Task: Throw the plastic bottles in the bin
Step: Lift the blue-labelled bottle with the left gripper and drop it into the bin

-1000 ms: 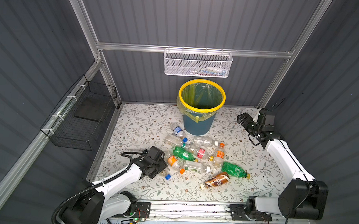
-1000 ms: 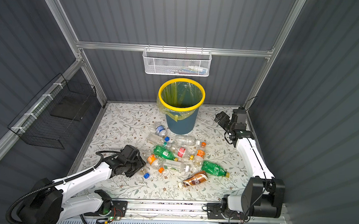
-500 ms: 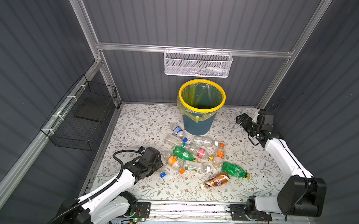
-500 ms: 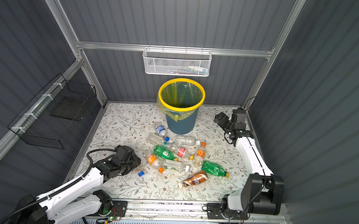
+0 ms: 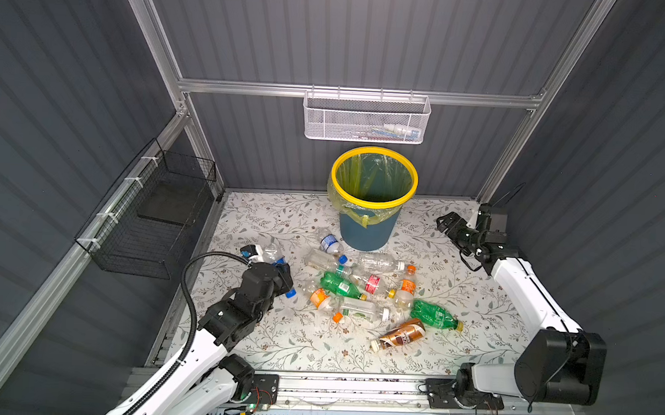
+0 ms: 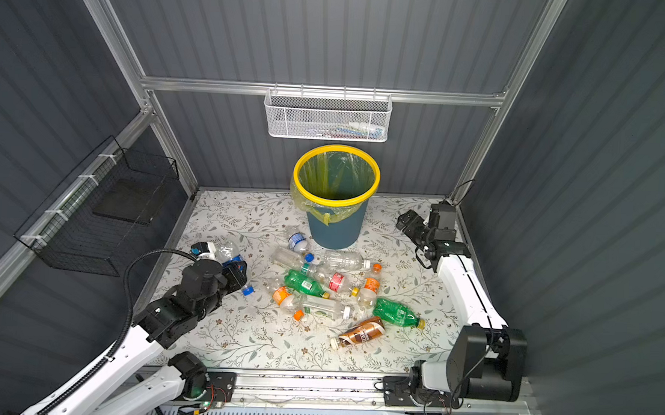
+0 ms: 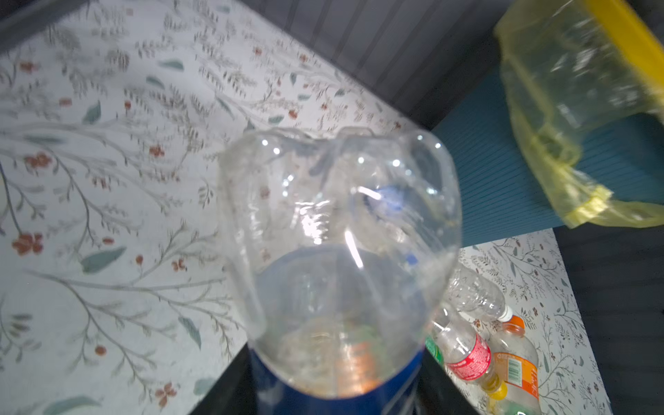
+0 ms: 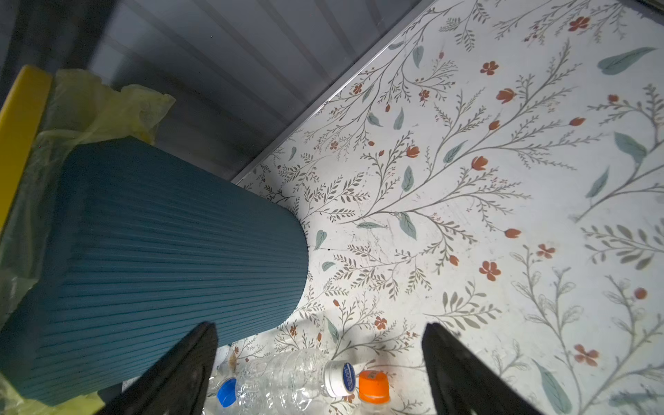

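Tabletop (image 5: 269,341) with a leafy floral print is shown from above, enclosed by dark grey walls. At the middle of the back wall the bin (image 5: 365,229) is placed: a blue-grey bucket with a yellow rim and a yellow liner, and no bottle can be made out inside it. Just in front of the bin, loose bottles (image 5: 340,286) are scattered on their sides, clear, green and brown. Well to the front-left of the bin, a clear bottle with a blue label (image 7: 337,251) is clamped at its label end by the left gripper (image 5: 280,270), base pointed away from the wrist. To the right of the bin, apart from it, the right gripper (image 8: 319,370) is spread wide with nothing between its fingers. Because the bin is far taller than a bottle, the held bottle would best be raised above the yellow rim before being carried across. It should be released only once centred over the opening, so that the draped liner is not snagged.
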You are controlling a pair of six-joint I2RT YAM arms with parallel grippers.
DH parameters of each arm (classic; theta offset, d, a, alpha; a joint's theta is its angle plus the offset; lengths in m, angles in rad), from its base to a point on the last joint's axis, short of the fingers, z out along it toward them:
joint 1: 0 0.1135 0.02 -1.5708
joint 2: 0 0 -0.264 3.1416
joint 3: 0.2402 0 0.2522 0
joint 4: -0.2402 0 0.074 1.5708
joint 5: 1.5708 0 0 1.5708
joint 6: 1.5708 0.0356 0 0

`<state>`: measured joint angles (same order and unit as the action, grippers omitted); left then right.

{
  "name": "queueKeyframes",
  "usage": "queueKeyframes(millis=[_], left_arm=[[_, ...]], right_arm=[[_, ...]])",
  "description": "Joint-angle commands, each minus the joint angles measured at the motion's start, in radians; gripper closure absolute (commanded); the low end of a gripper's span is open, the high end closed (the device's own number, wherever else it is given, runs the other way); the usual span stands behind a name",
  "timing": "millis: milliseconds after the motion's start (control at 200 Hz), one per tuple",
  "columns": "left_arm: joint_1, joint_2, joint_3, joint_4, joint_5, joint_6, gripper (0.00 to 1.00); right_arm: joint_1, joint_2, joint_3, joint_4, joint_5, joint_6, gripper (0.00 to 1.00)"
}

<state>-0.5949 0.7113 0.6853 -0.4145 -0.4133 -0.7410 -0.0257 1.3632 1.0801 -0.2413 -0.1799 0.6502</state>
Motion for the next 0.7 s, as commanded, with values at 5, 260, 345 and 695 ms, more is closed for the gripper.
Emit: queueKeyframes(millis=[5,260,345,695], left_arm=[[-0.003,-0.055,0.072,0.126,-0.063,0.271,0.44],[-0.003,0.092,0.220,0.587,0.068,0.606,0.44],[-0.003,0.289,0.390,0.656,0.179,0.662,0.43],[0.013,1.218,1.624,-0.072,0.249,0.573,0.00]], right_arm=[[-0.003,-0.025,-0.011,-0.030,0.003,-0.016,0.09],[0.000,-0.063,-0.028,-0.036,0.001,-0.005,0.10],[0.003,-0.076,-0.033,-0.038,-0.002,-0.001,0.10],[0.021,-0.165,-0.116,-0.053,0.001,0.008,0.10]])
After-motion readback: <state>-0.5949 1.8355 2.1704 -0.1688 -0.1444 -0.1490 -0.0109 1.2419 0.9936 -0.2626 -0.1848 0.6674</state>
